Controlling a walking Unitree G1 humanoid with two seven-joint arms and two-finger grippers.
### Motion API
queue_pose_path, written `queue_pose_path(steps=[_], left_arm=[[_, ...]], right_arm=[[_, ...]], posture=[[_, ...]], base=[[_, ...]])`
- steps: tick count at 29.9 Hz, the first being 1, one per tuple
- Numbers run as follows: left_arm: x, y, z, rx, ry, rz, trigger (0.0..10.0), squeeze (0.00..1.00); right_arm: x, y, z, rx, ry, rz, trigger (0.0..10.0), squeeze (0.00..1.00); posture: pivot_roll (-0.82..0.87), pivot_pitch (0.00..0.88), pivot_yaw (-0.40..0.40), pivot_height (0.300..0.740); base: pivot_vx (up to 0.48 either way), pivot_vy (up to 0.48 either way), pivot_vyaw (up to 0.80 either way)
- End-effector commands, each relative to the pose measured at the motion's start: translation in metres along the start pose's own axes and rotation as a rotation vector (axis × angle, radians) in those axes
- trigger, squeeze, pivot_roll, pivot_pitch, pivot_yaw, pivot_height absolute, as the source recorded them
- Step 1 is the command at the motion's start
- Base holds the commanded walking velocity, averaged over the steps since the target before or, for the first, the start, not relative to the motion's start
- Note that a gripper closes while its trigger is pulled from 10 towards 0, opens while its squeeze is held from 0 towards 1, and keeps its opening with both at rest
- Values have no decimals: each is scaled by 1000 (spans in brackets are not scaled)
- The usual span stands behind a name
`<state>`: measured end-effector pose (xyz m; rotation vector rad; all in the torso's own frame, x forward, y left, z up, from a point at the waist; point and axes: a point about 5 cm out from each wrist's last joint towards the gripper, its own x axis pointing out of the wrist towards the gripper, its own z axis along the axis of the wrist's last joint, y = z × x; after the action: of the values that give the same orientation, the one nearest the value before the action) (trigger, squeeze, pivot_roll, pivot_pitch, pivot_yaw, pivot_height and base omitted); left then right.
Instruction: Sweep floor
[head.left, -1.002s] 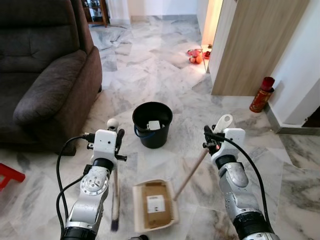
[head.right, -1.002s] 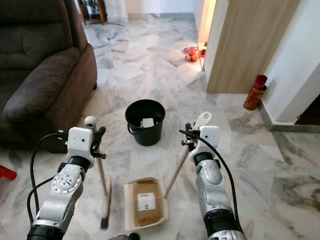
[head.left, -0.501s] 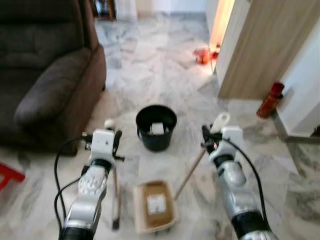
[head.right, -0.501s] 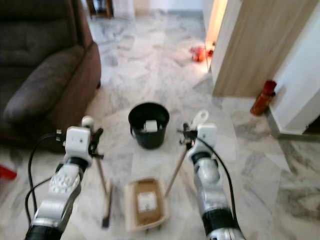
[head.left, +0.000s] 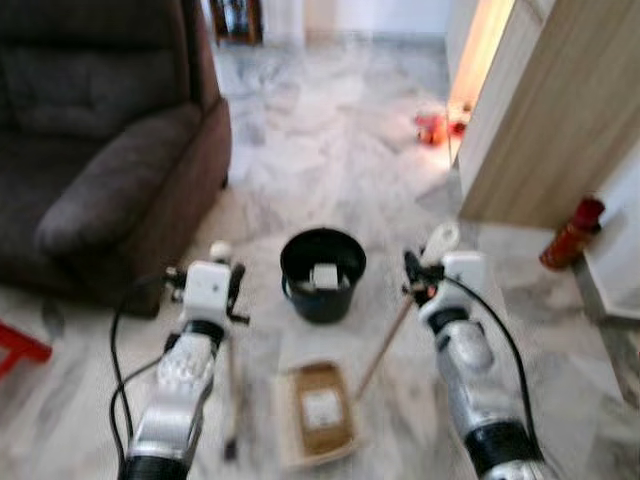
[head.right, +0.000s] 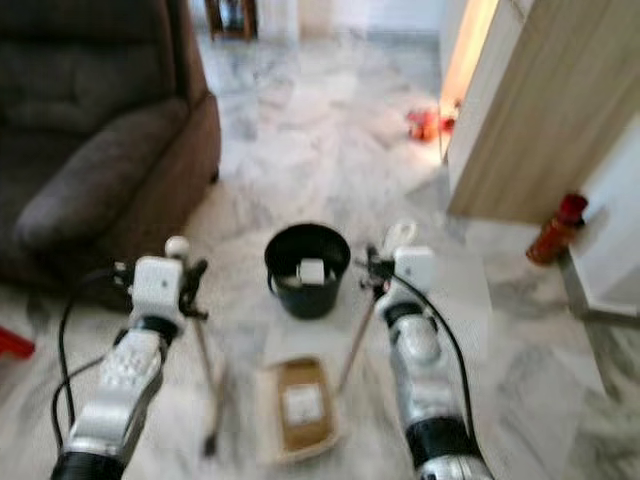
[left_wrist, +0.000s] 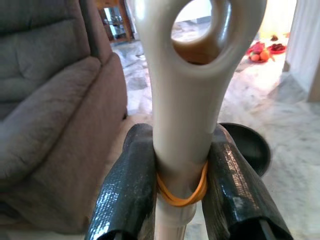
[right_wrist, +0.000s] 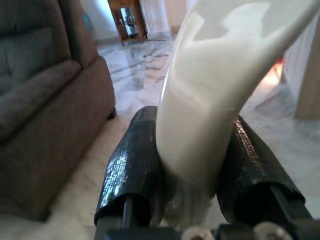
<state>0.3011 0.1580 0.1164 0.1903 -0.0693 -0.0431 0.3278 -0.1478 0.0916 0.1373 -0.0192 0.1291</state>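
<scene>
Your left claw (left_wrist: 181, 200) is clamped on the broom (head.left: 232, 400). Your right claw (right_wrist: 192, 175) is clamped on the dustpan (head.left: 322, 415), which sits full on the floor near the black bucket (head.left: 322, 275). Next, tip it in.

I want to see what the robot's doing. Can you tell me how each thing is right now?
left gripper: shut on broom handle
broom: upright, brush end on floor
right gripper: shut on dustpan handle
dustpan: flat on floor, brown cardboard piece inside
bucket: upright, open, small white thing inside
red bottle: standing by wall
</scene>
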Motion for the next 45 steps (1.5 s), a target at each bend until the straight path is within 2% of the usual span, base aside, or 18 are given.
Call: queue_pose_path(steps=[1, 13, 20, 23, 25, 28, 33, 35, 43, 45], left_arm=[[2, -5, 8, 2, -35, -13, 10000, 0], [0, -4, 7, 1, -45, -18, 10000, 0], [-2, -1, 6, 6, -44, -14, 10000, 0], [-3, -1, 5, 8, -39, -15, 10000, 0], [-3, -1, 5, 9, -38, -17, 10000, 0], [-2, -2, 5, 10, -38, -21, 10000, 0], [-1, -2, 5, 11, -36, -25, 10000, 0], [-2, -3, 5, 9, -34, -30, 10000, 0], [-2, -3, 4, 8, -33, -31, 10000, 0], [-2, -3, 4, 8, -34, -32, 10000, 0]], right_arm=[[3, -9, 13, -14, -53, -22, 10000, 0], [4, -12, 16, -22, -61, -47, 10000, 0], [3, -19, 28, -50, -79, -70, 10000, 0], [0, -21, 43, -58, -119, -60, 10000, 0], [-1, -21, 45, -66, -123, -57, 10000, 0], [-7, -17, 61, -87, -139, -36, 10000, 0], [-9, -14, 74, -91, -155, -23, 10000, 0], [-11, -11, 90, -118, -175, 18, 10000, 0], [-13, -11, 97, -142, -161, 38, 10000, 0], [-17, -11, 106, -134, -161, 31, 10000, 0]], posture=[[118, 59, 30, 740], [119, 64, 31, 740], [113, 76, 33, 740], [104, 84, 36, 740], [102, 84, 37, 740], [99, 88, 42, 740], [95, 91, 44, 740], [91, 92, 46, 740], [92, 91, 45, 740], [91, 90, 46, 740]], base=[[356, 0, 0], [30, 0, 0], [0, 0, 0], [0, 0, 0], [0, 0, 0], [0, 0, 0], [0, 0, 0], [0, 0, 0], [0, 0, 0], [0, 0, 0]])
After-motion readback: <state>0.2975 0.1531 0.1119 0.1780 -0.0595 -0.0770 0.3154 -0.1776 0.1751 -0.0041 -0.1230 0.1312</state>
